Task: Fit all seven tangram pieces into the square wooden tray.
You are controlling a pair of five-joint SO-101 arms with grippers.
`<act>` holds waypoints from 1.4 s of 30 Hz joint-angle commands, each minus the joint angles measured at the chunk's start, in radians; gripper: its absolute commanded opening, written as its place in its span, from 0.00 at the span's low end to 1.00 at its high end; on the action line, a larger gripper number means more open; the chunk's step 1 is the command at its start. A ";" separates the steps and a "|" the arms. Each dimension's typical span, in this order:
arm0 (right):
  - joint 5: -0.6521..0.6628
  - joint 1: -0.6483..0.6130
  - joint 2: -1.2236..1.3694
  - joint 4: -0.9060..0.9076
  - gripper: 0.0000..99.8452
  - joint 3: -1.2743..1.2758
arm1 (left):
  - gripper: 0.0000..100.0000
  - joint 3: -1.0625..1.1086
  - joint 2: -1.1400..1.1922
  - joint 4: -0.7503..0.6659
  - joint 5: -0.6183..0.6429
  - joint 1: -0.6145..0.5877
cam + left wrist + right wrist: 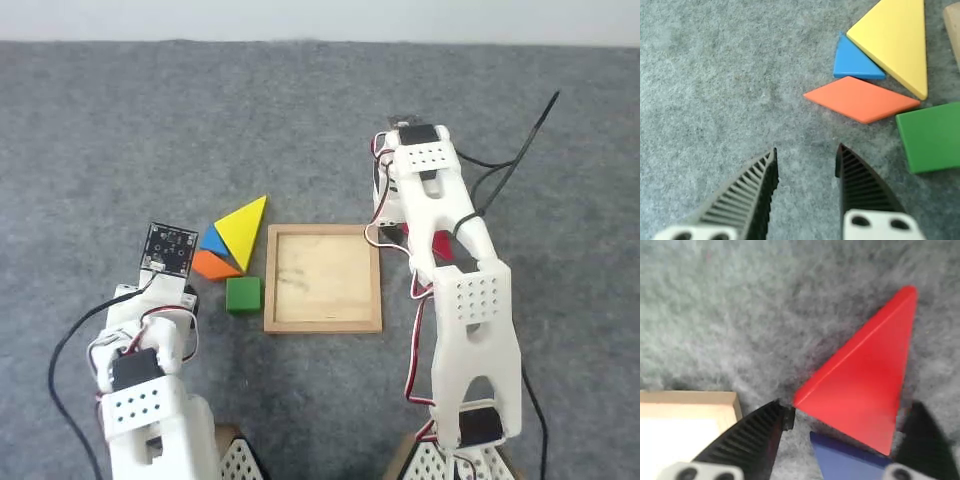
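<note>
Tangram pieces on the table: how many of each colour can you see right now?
yellow piece: 1
orange piece: 1
green piece: 1
red piece: 1
blue: 2, a light blue piece and a dark blue piece
Total: 6

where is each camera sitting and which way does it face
High view: fixed above the grey table, looking down on the square wooden tray, left arm and right arm.
Left wrist view: on the left wrist, looking down past the open left gripper at the orange parallelogram, blue triangle, yellow triangle and green square.
Right wrist view: on the right wrist, looking down past the open right gripper at the red triangle, beside a dark blue piece.
Shared: high and left wrist both show those four pieces.
</note>
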 commanded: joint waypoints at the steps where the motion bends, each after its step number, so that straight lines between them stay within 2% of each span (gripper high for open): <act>1: -0.015 -0.013 0.005 -0.008 0.27 -0.060 | 0.18 -0.010 -0.023 -0.026 -0.008 -0.002; 13: -0.015 0.053 -0.005 0.013 0.28 -0.061 | 0.18 -0.010 -0.023 -0.025 -0.008 -0.002; 15: -0.028 0.050 -0.013 0.031 0.31 -0.071 | 0.18 -0.010 -0.023 -0.025 -0.008 -0.002; 19: -0.187 0.007 -0.031 0.038 0.42 -0.083 | 0.18 -0.010 -0.023 -0.026 -0.008 -0.002; 22: -0.313 -0.018 -0.041 0.036 0.43 -0.117 | 0.18 -0.010 -0.023 -0.026 -0.008 -0.002; 24: -0.347 -0.022 -0.041 0.051 0.43 -0.163 | 0.18 -0.010 -0.023 -0.026 -0.008 -0.002; 33: -0.356 -0.050 -0.035 0.191 0.43 -0.362 | 0.18 -0.010 -0.023 -0.028 -0.006 0.002; 42: -0.358 -0.036 0.108 0.090 0.43 -0.385 | 0.18 -0.010 -0.023 -0.028 -0.006 0.026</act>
